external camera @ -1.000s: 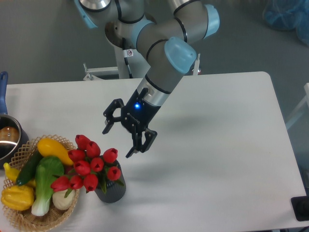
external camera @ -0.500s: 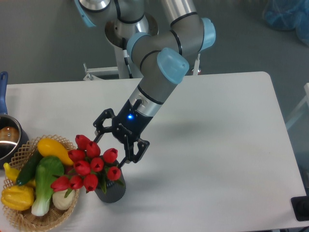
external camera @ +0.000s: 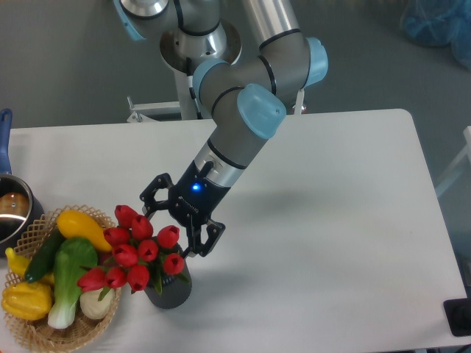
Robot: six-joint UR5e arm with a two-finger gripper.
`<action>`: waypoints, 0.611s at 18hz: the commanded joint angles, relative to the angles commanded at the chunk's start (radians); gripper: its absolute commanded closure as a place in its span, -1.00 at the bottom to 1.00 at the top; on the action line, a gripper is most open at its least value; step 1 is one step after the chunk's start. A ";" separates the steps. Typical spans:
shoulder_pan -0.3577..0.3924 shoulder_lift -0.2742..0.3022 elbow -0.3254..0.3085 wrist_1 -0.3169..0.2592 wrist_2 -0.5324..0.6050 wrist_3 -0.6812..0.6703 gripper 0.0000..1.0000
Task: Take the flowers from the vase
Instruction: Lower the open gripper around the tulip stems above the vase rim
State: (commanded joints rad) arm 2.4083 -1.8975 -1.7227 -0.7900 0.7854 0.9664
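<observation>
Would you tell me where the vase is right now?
The vase stands near the table's front-left edge, right beside the wicker basket, holding the flowers, just below the open gripper.

The arm reaches down from the upper middle of the view, its grey links folded at a pale-blue-capped elbow, forearm slanting down and to the left. At its end sits the black tool (external camera: 172, 226), angled the same way, a blue light glowing on the wrist just above it. The jaws stand spread wide, one finger (external camera: 151, 201) up to the left, the other lower to the right, with nothing held between them.
</observation>
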 joint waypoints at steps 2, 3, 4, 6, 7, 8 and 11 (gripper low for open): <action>-0.011 -0.012 0.012 0.011 0.000 0.002 -1.00; -0.012 -0.014 0.012 0.011 0.000 0.005 -1.00; -0.014 -0.014 0.012 0.011 0.000 0.005 -1.00; -0.015 -0.015 0.012 0.014 0.000 0.003 -1.00; -0.015 -0.015 0.012 0.017 0.000 0.005 -1.00; -0.020 -0.017 0.012 0.017 0.000 0.003 -1.00; -0.028 -0.018 0.009 0.017 0.000 0.005 -1.00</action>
State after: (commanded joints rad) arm 2.3807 -1.9159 -1.7135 -0.7731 0.7854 0.9710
